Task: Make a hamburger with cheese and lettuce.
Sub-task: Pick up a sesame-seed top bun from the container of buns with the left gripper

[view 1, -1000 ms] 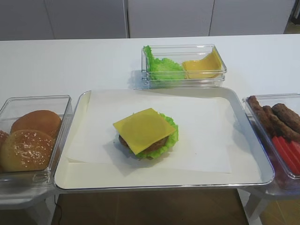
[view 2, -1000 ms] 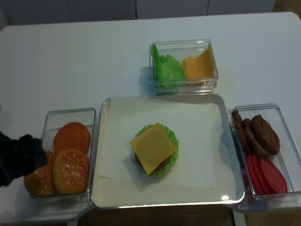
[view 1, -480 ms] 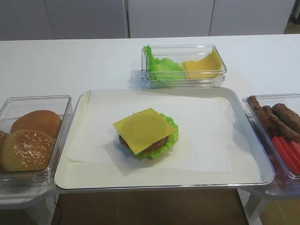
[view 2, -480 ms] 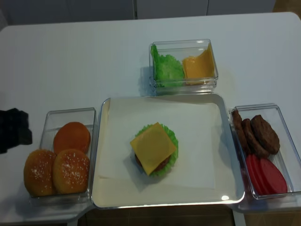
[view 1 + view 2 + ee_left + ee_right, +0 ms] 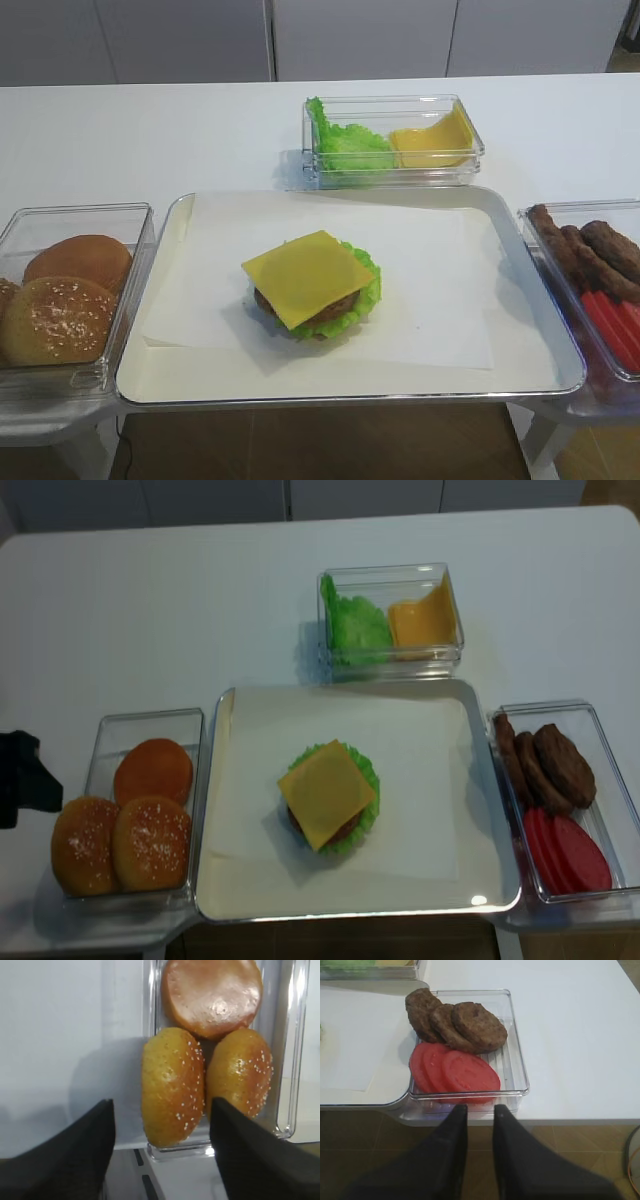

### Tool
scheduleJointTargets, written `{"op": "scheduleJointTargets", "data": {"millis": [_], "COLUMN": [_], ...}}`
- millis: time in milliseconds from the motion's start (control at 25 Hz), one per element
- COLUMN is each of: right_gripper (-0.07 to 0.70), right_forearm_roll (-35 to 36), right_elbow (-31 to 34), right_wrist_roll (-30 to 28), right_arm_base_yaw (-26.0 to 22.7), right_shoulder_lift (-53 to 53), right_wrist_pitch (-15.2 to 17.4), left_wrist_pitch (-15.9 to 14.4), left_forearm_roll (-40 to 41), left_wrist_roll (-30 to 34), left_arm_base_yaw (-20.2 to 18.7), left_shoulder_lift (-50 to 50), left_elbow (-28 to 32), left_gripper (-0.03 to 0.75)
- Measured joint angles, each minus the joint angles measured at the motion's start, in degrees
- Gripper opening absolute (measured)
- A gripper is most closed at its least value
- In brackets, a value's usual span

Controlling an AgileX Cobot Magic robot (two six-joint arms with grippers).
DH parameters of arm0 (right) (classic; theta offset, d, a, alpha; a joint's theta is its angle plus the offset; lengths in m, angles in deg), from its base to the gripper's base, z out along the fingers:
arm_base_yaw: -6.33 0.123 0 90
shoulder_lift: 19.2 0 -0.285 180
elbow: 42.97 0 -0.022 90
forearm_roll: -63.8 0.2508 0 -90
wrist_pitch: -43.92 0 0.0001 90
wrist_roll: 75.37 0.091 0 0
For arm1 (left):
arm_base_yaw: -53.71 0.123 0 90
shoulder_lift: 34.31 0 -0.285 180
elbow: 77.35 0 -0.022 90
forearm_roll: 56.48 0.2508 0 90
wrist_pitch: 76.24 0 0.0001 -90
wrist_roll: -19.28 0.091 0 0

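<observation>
Left jaws [image 5: 160, 1155] spread wide, gripping nothing, above two seeded buns [image 5: 172, 1092] in a clear tub [image 5: 295, 1060]. Right jaws [image 5: 480, 1115] nearly shut, empty, near ridged patties [image 5: 479, 1025]. Flat square cheese [image 5: 307, 276] caps a patty on ruffled lettuce [image 5: 362, 298] mid-tray [image 5: 200, 385], on paper.

Tray [image 5: 232, 880] at table [image 5: 150, 610] centre: cheese [image 5: 326, 794] on patty on lettuce. Bun bin [image 5: 150, 720] left of tray. Patty-and-tomato bin [image 5: 600, 730] right. Greens-and-slices bin [image 5: 390, 572] behind tray.
</observation>
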Motion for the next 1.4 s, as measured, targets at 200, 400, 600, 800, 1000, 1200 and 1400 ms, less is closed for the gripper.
{"op": "scheduleJointTargets", "data": {"millis": [200, 400, 600, 800, 1000, 1200, 1400], "right_gripper": [0.135, 0.135, 0.135, 0.135, 0.135, 0.135, 0.135], "right_forearm_roll": [0.0, 0.0, 0.0, 0.0, 0.0, 0.0, 0.0], "right_elbow": [0.0, 0.0, 0.0, 0.0, 0.0, 0.0, 0.0], "right_wrist_roll": [0.0, 0.0, 0.0, 0.0, -0.1, -0.3, -0.3], "right_arm_base_yaw": [0.0, 0.0, 0.0, 0.0, 0.0, 0.0, 0.0], "right_shoulder_lift": [0.0, 0.0, 0.0, 0.0, 0.0, 0.0, 0.0], "right_wrist_pitch": [0.0, 0.0, 0.0, 0.0, 0.0, 0.0, 0.0], "left_wrist_pitch": [0.0, 0.1, 0.1, 0.3, 0.4, 0.5, 0.5], "left_forearm_roll": [-0.5, -1.3, -2.8, -3.0, -3.2, -5.5, -6.1], "left_wrist_roll": [2.4, 2.9, 4.9, 6.2, 6.7, 7.9, 8.2], "left_arm_base_yaw": [0.0, 0.0, 0.0, 0.0, 0.0, 0.0, 0.0], "left_shoulder_lift": [-2.6, -5.2, -8.0, -9.2, -10.3, -10.6, -10.6], "left_elbow": [0.0, 0.0, 0.0, 0.0, 0.0, 0.0, 0.0], "left_gripper": [0.445, 0.444, 0.443, 0.443, 0.443, 0.440, 0.440]}}
